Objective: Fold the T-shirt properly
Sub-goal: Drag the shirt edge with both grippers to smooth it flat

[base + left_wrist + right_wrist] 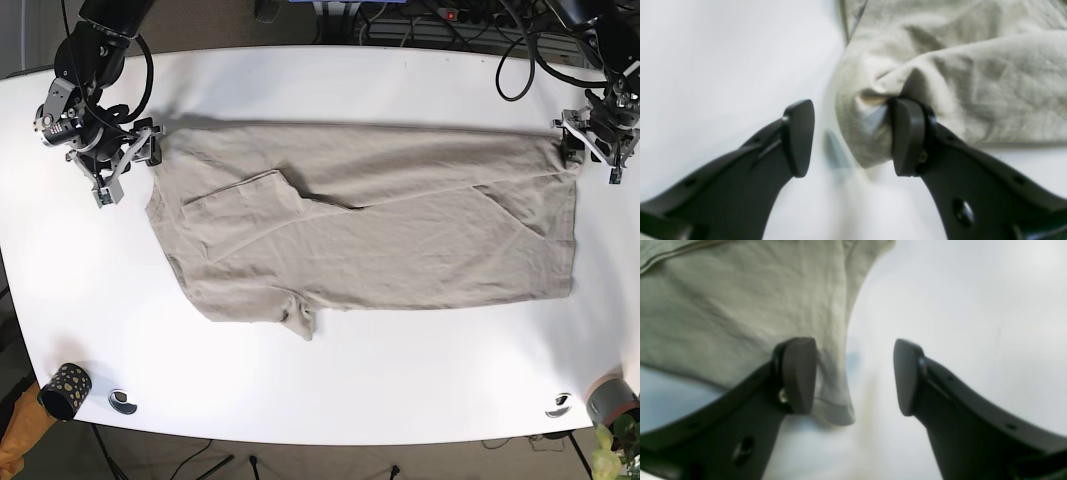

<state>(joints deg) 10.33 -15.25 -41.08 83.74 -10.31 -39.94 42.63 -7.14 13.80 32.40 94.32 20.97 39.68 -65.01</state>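
1. The T-shirt [370, 235] lies spread on the white desk [330, 390], its long axis running from the left edge toward the right edge in the base view.
2. One short end sits near the desk's left edge and the other near its right edge; which end is the neck cannot be told for sure.
3. A fold line crosses the cloth from a raised flap left of centre toward the right end, so part of the fabric lies doubled over itself.
4. A small bunched corner of cloth points toward the desk's near edge, left of centre.
5. The left gripper [853, 138] is at the shirt's far right corner in the base view. Its jaws stand wide apart. In the left wrist view one finger [907, 136] touches a gathered pucker of fabric, while the other is over bare desk.
6. The right gripper [853, 375] is at the shirt's far left corner in the base view, jaws also wide. One finger [798, 373] lies against the cloth's edge; the other is clear of it over bare desk.
7. A dark patterned cup [62, 390] stands at the desk's near left corner.
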